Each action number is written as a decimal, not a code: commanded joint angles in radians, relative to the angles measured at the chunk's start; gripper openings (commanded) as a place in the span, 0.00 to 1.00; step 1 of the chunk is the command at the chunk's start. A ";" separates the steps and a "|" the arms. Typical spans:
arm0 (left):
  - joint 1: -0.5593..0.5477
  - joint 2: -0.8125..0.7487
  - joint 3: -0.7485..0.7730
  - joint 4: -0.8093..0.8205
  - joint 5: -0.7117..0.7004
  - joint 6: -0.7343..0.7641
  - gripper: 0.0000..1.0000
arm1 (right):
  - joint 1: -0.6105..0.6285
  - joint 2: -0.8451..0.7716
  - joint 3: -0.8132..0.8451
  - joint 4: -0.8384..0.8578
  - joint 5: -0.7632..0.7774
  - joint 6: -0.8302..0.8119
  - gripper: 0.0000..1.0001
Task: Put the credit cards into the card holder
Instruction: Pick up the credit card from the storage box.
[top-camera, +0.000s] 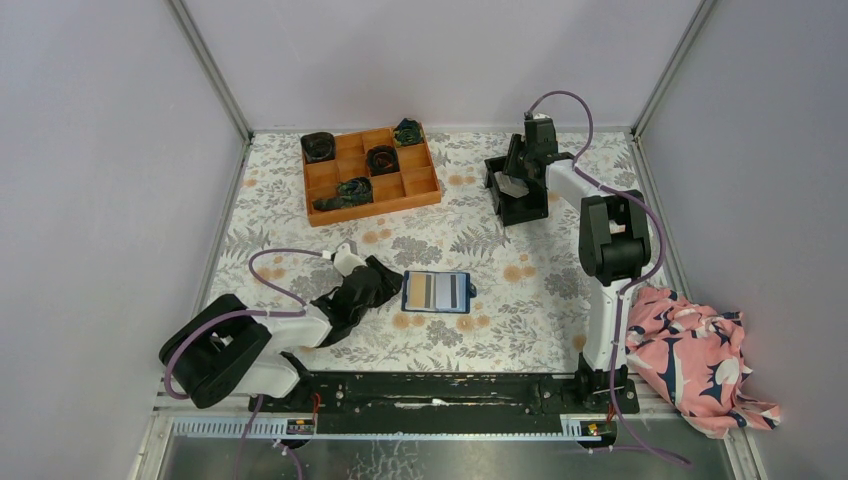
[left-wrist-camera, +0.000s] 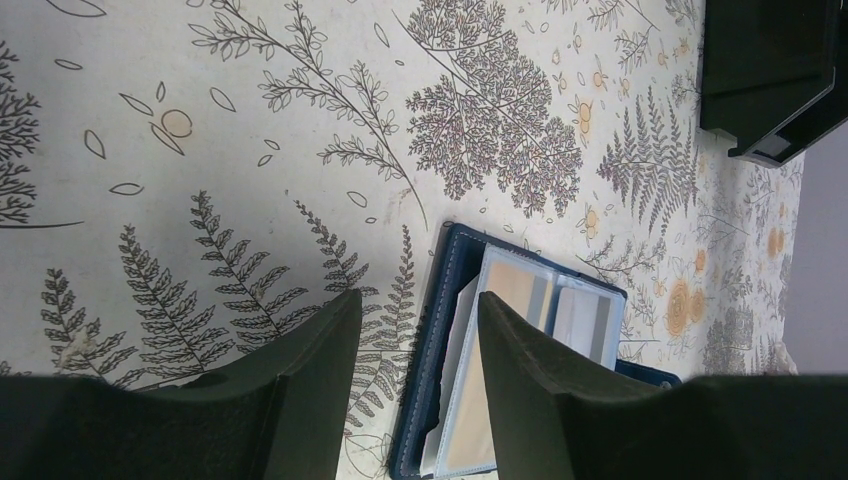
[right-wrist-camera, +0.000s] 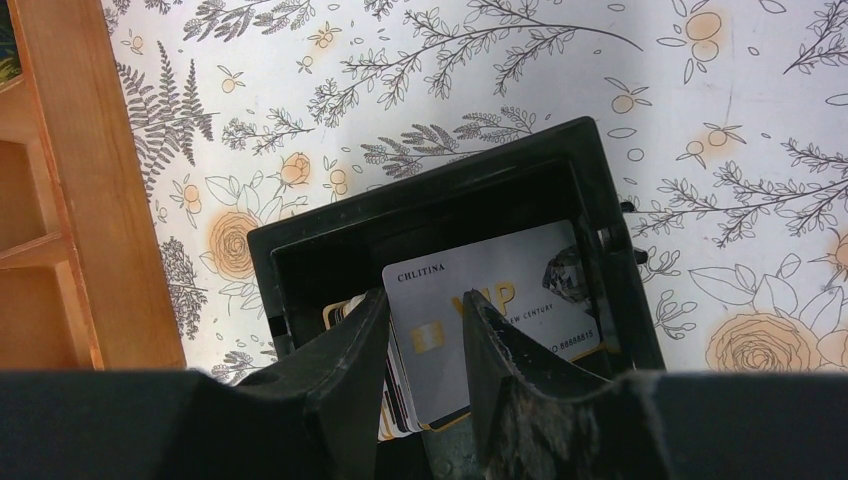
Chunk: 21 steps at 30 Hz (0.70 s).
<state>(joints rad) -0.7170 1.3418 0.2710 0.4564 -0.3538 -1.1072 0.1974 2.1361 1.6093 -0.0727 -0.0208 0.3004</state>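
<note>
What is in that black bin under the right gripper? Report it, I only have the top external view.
Observer: The right wrist view shows a silver card lettered CHLITINA and VIP, its face toward the camera, inside the black bin. More cards are stacked behind its left edge.
Operator: Now tell me how the right gripper stands over it.
Observer: The right gripper has its jaws apart. The silver card's face shows through the gap between them, and as far as I can tell nothing is pinched.
</note>
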 joint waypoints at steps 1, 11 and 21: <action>0.008 0.013 0.013 -0.008 0.017 0.024 0.54 | 0.014 -0.071 -0.008 -0.015 -0.041 0.026 0.40; 0.008 0.012 0.016 -0.005 0.027 0.023 0.54 | 0.027 -0.100 -0.020 -0.014 -0.045 0.035 0.39; 0.009 0.001 0.005 0.001 0.034 0.014 0.55 | 0.034 -0.132 -0.043 -0.019 -0.035 0.031 0.31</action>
<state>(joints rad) -0.7170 1.3426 0.2733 0.4564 -0.3347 -1.1076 0.2203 2.0762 1.5761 -0.0856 -0.0433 0.3202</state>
